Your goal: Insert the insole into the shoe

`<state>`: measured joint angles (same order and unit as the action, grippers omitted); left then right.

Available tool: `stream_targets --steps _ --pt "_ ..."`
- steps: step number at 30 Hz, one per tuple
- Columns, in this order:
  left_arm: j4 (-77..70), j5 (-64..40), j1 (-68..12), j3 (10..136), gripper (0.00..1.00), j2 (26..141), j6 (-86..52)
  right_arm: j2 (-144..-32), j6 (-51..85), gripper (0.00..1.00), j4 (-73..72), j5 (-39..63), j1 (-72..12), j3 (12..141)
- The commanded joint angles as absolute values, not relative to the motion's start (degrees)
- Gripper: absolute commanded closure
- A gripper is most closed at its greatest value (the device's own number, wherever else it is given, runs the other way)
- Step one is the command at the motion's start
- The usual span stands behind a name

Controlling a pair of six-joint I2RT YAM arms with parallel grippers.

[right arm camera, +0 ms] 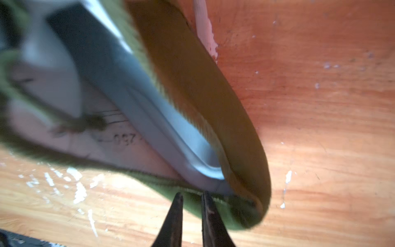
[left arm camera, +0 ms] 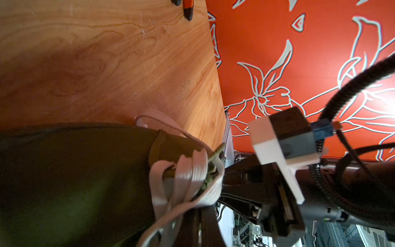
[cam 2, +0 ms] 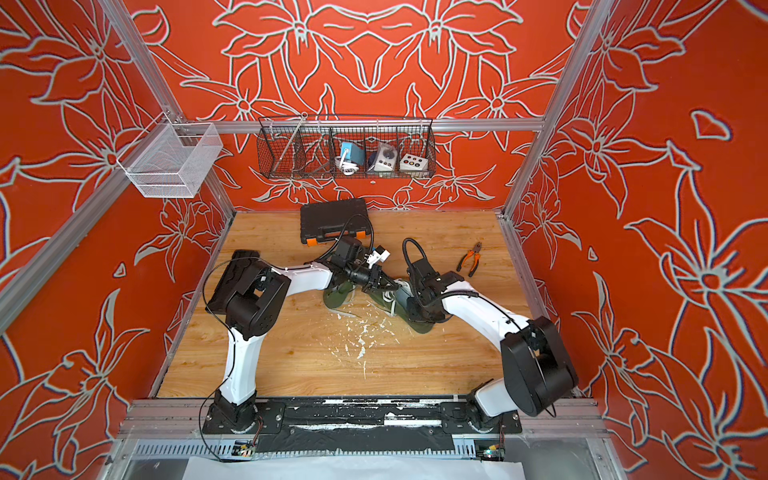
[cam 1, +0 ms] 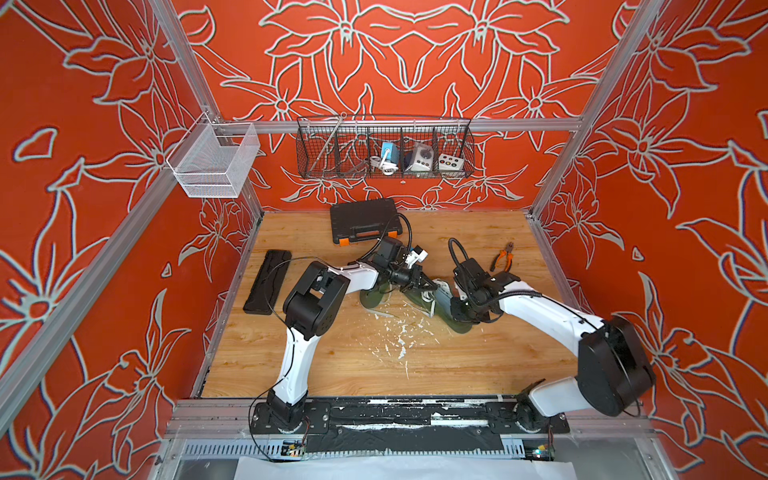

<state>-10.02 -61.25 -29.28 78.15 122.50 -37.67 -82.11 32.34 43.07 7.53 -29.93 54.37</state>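
Green shoe [cam 1: 460, 326], seemingly steadied by the closed left gripper [cam 1: 430, 284], lets the right gripper [right arm camera: 191, 197], jaws barely apart, grip unclear, seat the insole [right arm camera: 136, 102].

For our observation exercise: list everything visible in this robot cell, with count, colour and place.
shoe: one, green with white laces, table centre
insole: one, grey, in shoe opening
second item: one, green, under left arm
tool case: one, black and orange, table back
pliers: one, orange and black, table right
flat bar: one, black, table left
wire basket: one, black, back rail
mesh basket: one, white, left rail
left gripper: one, black, jaws shut, at laces
right gripper: one, black, at shoe heel
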Motion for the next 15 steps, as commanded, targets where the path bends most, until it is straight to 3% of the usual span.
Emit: stream_targets --steps 1,6,11,12,13,15 --pt "-9.14 -61.88 -29.44 79.83 1.0 120.54 -36.24 -83.77 35.31 0.79 43.2 4.62 -29.89 51.66" --pt "-8.35 -61.54 -29.47 79.96 1.0 120.5 -35.81 -92.44 32.99 0.77 41.73 7.06 -27.66 53.39" --pt "-8.44 -61.04 -29.47 80.89 1.0 120.18 -36.31 -87.38 30.51 0.65 51.3 3.74 -29.32 59.54" --pt "-8.31 -60.84 -29.47 81.45 0.91 120.02 -36.55 -86.09 29.85 0.63 54.12 3.38 -29.56 61.03" --pt "-7.62 -60.62 -29.49 82.16 0.75 119.82 -36.48 -84.83 29.4 0.61 56.46 2.94 -29.62 62.17" --pt "-4.4 -59.19 -29.43 84.18 0.64 119.25 -34.66 -82.47 28.79 0.55 58.9 1.88 -29.63 62.93"
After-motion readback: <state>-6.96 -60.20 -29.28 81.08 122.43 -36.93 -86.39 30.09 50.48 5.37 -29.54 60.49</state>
